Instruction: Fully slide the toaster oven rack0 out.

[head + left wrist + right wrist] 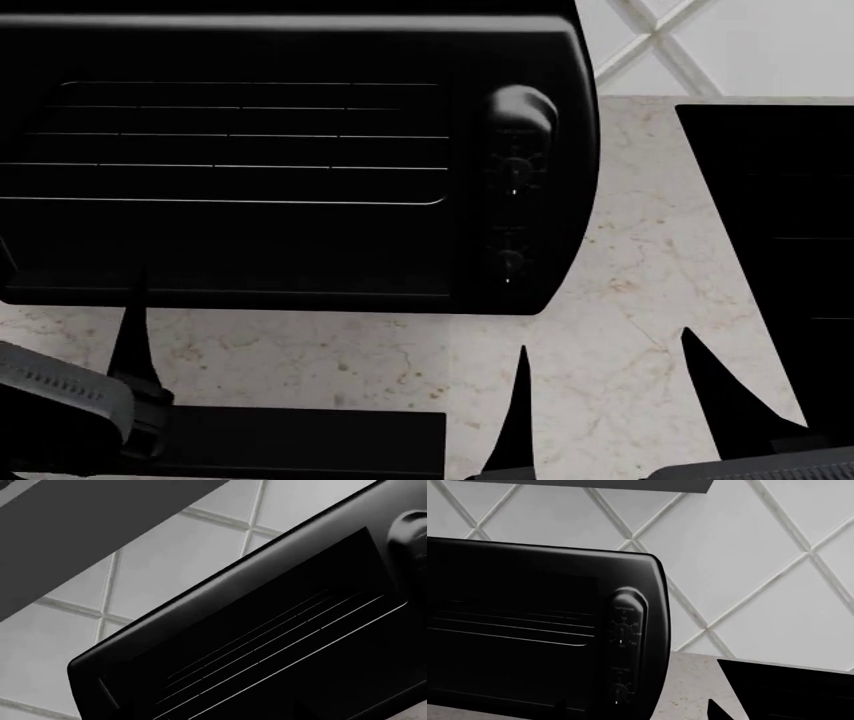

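The black toaster oven (pixel 294 45) stands on the counter at the upper left, with its knob column (pixel 514 175) on its right side. The grey wire rack0 (pixel 254 135) lies inside the cavity. The oven also shows in the left wrist view (pixel 200 595) and the right wrist view (pixel 527 560), and the rack rods show in both (pixel 267 640) (pixel 514 622). My left gripper (pixel 134 350) is in front of the oven's lower left; only one finger shows. My right gripper (pixel 603 345) is open and empty, right of the oven's front.
A flat black slab (pixel 774 230) with faint lines lies on the marble counter (pixel 614 300) at the right. A black bar (pixel 307 440) sits at the bottom edge beside my left arm. The tiled wall (pixel 721 40) is behind. A grey cabinet underside (pixel 100 525) hangs above.
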